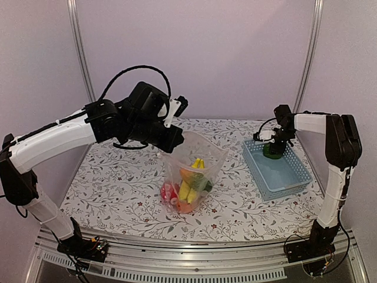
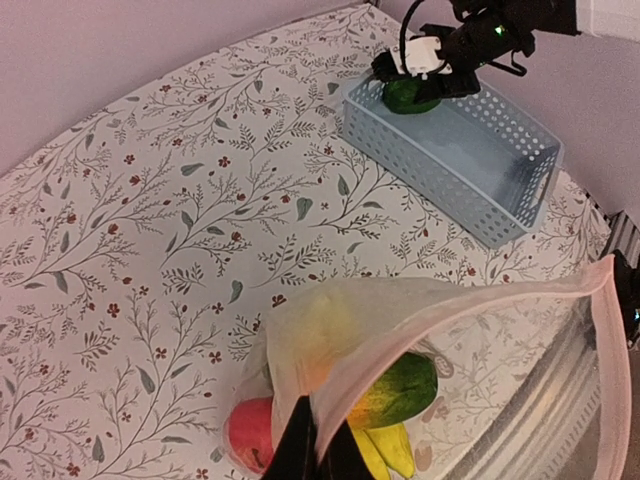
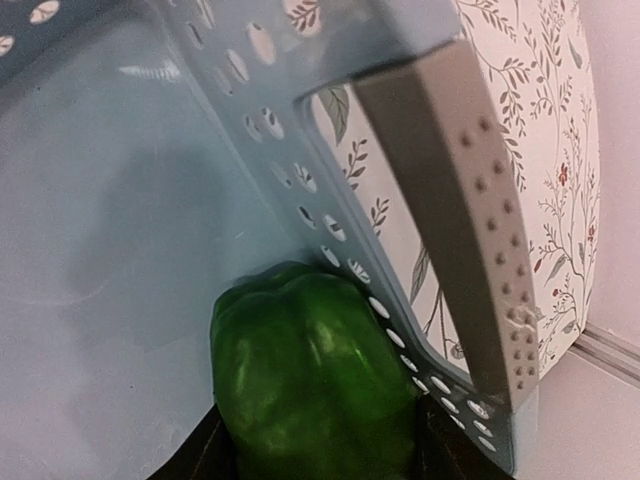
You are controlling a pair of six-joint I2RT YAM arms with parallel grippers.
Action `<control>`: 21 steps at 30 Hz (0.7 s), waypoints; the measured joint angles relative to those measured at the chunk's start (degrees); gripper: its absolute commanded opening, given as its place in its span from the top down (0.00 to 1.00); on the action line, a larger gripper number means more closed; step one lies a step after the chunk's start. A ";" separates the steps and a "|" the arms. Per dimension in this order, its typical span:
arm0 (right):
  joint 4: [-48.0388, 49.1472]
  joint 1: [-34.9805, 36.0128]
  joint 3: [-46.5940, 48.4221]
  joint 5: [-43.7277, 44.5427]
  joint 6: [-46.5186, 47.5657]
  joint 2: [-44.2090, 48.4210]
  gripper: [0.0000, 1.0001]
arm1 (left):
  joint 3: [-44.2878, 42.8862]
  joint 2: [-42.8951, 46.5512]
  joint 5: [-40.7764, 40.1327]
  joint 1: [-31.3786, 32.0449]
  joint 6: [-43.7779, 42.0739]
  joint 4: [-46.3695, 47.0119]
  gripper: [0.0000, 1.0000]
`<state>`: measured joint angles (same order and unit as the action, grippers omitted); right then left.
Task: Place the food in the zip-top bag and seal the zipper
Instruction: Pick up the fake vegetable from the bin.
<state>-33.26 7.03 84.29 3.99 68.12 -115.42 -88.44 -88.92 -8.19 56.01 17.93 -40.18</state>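
Currently, step in hand: loading. The zip-top bag [image 1: 194,159], at the centre of the table [image 1: 118,177], is held open by the left gripper [image 2: 312,440], clamped on the zipper [image 2: 440,325]; food [image 1: 191,186] is seen inside. One green pepper [image 3: 310,390] lies in a corner of the basket [image 1: 283,174] beneath the right gripper [image 1: 272,140], held between its fingers. Next: pepper to be lifted and carried over the held-open mouth.

the pepper [image 3: 310,380] sits pressed into a corner of the basket [image 1: 254,172], walled on two sides. bare desk [image 1: 235,186] lies open between basket and gaping bag [image 1: 200,159].
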 measured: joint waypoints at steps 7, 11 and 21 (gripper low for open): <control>-2.58 0.02 -2.56 -0.61 -2.03 3.65 0.72 | 0.00 -0.02 0.15 0.00 -0.31 0.00 0.97; -7.87 0.04 -3.39 -4.15 -4.26 8.68 0.72 | 0.00 -0.02 0.26 0.00 -0.31 0.00 0.97; -20.24 9.57 7.32 -28.57 -12.59 24.13 0.71 | 0.00 -0.31 0.26 0.00 0.11 0.13 0.97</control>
<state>-53.49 16.60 91.61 -24.58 55.53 -91.29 -88.44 -89.23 -7.92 56.01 18.04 -40.05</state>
